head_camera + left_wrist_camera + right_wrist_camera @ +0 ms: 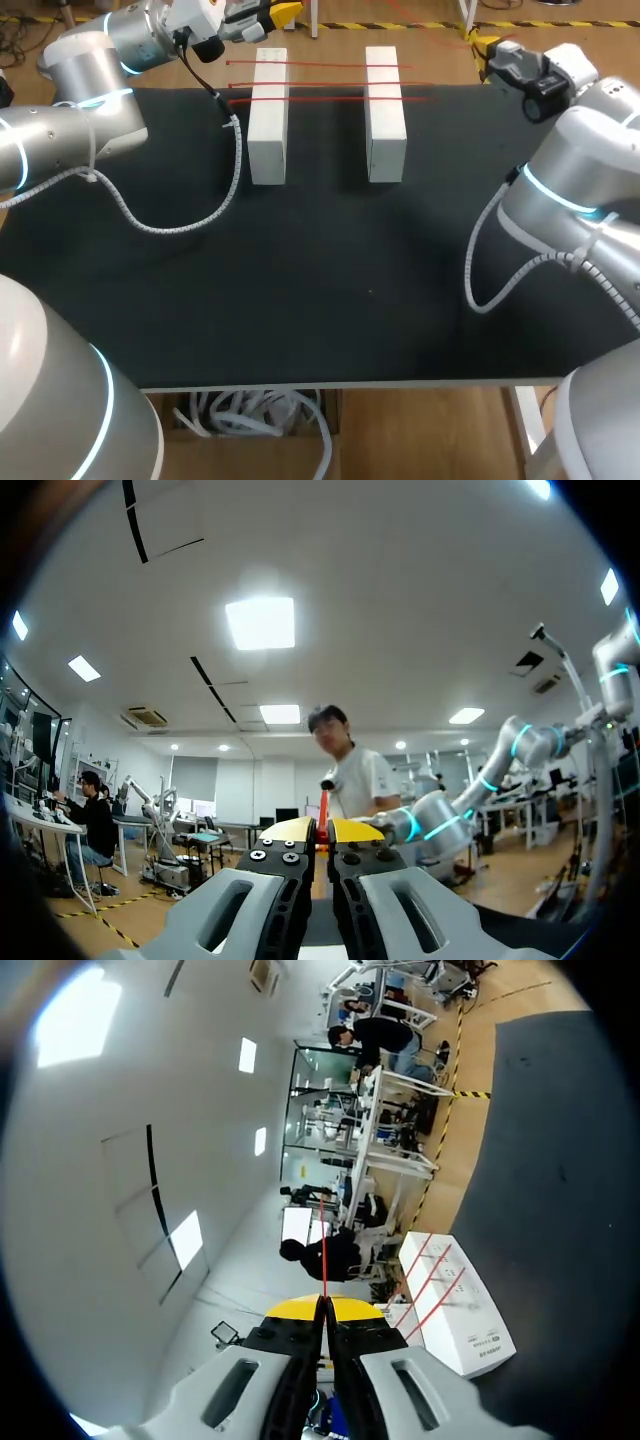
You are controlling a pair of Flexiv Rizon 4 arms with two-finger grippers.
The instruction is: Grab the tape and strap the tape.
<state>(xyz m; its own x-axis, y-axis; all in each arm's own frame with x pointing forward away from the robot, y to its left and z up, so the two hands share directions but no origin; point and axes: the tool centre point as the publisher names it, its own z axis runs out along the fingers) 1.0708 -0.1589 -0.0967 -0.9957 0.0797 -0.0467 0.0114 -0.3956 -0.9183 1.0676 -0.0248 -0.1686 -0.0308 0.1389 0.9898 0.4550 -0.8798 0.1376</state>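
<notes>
Two white blocks (268,115) (385,115) lie side by side at the back of the black table (350,290). Three strands of thin red tape (320,64) run across both blocks. My left gripper (288,12) hangs beyond the table's back edge, past the left block. In its own view the left gripper (322,830) is shut, and a bit of red tape (322,818) shows between the yellow tips. My right gripper (486,44) is at the back right corner. The right gripper (323,1305) is shut on a red tape strand (322,1250) running straight ahead. A taped block (455,1305) lies beside it.
The left arm's white spiral cable (200,215) droops onto the table left of the blocks. The right arm's cable (485,270) loops over the table's right edge. Bare black surface stretches in front of the blocks.
</notes>
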